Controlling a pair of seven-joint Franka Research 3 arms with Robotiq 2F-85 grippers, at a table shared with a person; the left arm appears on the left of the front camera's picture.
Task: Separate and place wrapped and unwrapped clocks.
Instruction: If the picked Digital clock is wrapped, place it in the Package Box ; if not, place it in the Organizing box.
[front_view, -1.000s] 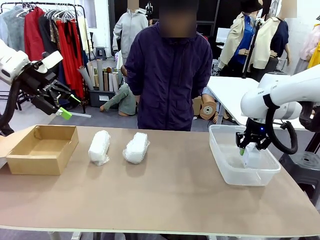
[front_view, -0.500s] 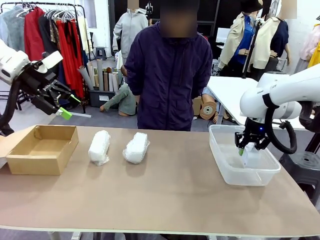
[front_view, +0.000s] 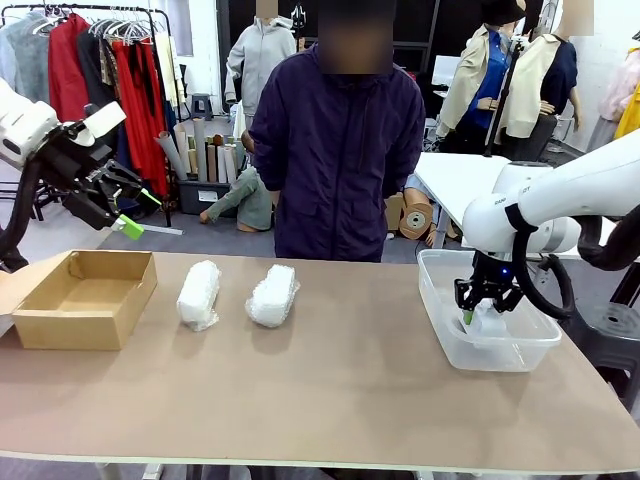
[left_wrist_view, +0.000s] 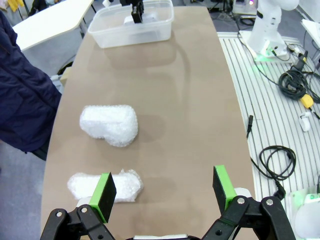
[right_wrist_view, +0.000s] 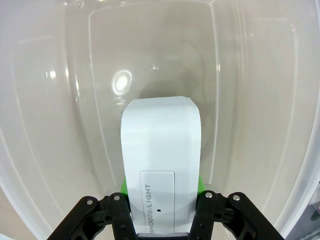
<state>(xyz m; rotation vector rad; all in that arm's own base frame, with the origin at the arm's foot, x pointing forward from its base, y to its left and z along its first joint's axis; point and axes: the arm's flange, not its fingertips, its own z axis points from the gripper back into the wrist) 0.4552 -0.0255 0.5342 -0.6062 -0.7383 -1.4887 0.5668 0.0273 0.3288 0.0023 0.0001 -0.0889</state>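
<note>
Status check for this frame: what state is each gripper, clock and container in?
left gripper: open, holding nothing, raised above the table.
right gripper: shut on the bare clock, lowered into the clear tub.
bare clock: unwrapped, gripped inside the tub.
wrapped clock nearer the box: bubble-wrapped, lying on the table.
second wrapped clock: bubble-wrapped, lying apart from the first.
clear tub: lidless.
cardboard box: open-topped.
</note>
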